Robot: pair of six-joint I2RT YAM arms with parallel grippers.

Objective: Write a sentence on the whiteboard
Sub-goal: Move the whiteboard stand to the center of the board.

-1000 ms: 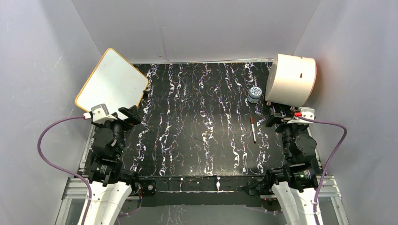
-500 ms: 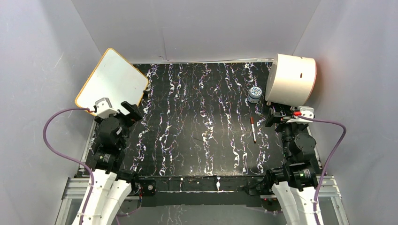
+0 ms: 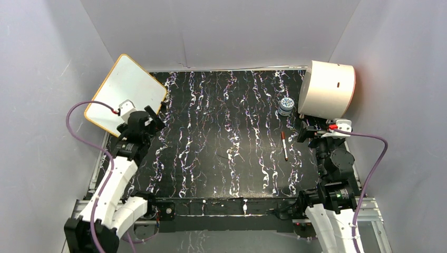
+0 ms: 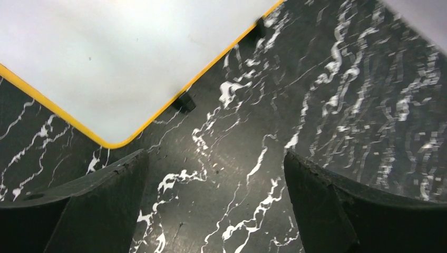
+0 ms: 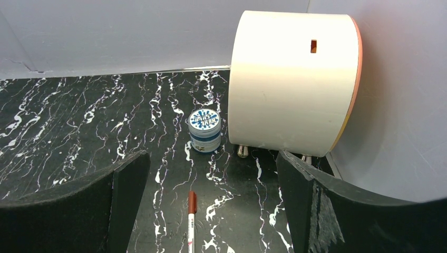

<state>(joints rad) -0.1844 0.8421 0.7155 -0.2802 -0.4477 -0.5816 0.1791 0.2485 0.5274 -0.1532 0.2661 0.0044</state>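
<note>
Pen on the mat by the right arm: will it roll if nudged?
The pen is a thin round stick lying flat on the mat, so a sideways nudge would probably roll it; a push along its length likely just slides it. It looks light and stiff, though lying so low it may be awkward to pinch.

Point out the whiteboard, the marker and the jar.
Whiteboard [image 3: 126, 92]: top external view, blank white face.
Marker [image 3: 283, 146]: top external view, mid barrel.
Jar [image 5: 205, 132]: right wrist view, front wall.

Whiteboard [image 3: 126, 90]: white face, thin orange-yellow rim, rounded corners; lies turned diagonally at far-left corner of black mat [image 3: 226, 142].
</note>
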